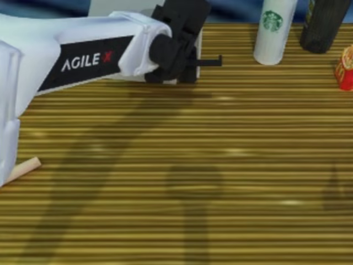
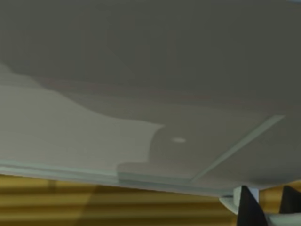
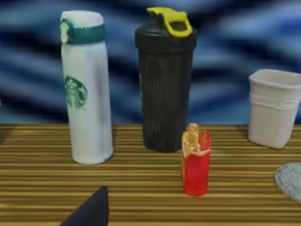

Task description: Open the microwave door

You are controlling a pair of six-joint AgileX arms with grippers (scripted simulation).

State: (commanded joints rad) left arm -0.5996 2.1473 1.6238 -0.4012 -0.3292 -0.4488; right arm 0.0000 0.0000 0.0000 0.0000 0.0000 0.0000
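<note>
- The microwave [image 1: 118,8] stands at the table's [image 1: 220,165] far left edge, mostly hidden under my left arm; its door [image 2: 141,70] fills the left wrist view.
- My left gripper [image 1: 207,59] is at the front right corner. I cannot tell its finger state.
- I judge I am at the door; next I must pull it outward.
- A white flask [image 1: 274,30], black shaker [image 1: 322,25] and red fries box [image 1: 346,68] stand well right, clear.
- My right gripper is out of view.

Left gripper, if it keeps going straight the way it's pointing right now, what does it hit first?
Most likely the microwave. The left gripper is already right against it at the table's far edge, and the left wrist view shows its grey surface filling the frame just past the fingertips. Exact gap is unclear.
</note>
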